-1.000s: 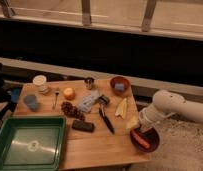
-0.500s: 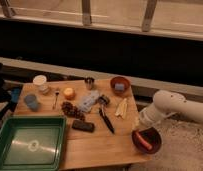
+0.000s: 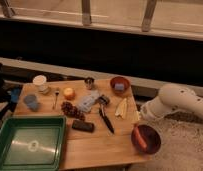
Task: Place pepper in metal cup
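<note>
Upward the arm (image 3: 176, 100) has shifted. Its gripper (image 3: 141, 118) hangs by the desk (image 3: 95, 146) edge, above the red bowl (image 3: 157, 141) holding the pepper (image 3: 139, 137); I cannot tell whether it is clenched. The metal cup (image 3: 89, 82) stands well apart, so a loose hold could drop the pepper midway.

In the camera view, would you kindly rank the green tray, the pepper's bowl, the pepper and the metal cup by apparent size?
1. green tray
2. dark red bowl
3. pepper and metal cup: unsure; the pepper is longer, slimmer and nearer.
The gripper sits at the table's right edge.
</note>
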Controlling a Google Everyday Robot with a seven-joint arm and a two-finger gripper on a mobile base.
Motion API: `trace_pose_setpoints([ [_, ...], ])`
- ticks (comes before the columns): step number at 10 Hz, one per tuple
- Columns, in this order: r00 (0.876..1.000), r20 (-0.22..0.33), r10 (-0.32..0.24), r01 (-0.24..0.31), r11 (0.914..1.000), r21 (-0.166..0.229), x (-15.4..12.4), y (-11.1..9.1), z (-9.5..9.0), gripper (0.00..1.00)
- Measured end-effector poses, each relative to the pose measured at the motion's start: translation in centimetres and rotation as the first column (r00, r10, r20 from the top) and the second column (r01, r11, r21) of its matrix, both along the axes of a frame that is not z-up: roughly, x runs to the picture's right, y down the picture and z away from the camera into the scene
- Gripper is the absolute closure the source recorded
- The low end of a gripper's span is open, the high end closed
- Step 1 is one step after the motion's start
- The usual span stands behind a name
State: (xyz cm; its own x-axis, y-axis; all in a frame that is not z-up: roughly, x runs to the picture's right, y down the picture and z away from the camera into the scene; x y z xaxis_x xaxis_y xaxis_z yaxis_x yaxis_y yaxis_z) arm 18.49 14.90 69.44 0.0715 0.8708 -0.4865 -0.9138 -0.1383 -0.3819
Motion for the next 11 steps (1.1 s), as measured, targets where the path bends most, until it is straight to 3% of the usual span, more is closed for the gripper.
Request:
trace_pose_setpoints([
  [3, 1.0, 0.0, -0.007, 0.007, 0.9909, 0.134, -0.5, -4.5, -3.3, 1.0],
  [4, 1.0, 0.0, -0.002, 0.002, 0.9792, 0.203, -0.7, -8.1, -4.2, 1.0],
  [7, 1.0, 0.013, -0.013, 0.008, 0.9555, 0.295, -2.6, -15.2, -2.7, 1.0],
  [10, 0.997, 0.066, -0.04, 0.013, 0.931, 0.365, -8.4, -22.4, -0.8, 1.0],
  [11, 0.995, 0.085, -0.044, 0.008, 0.9268, 0.376, -9.8, -23.9, -0.3, 1.0],
])
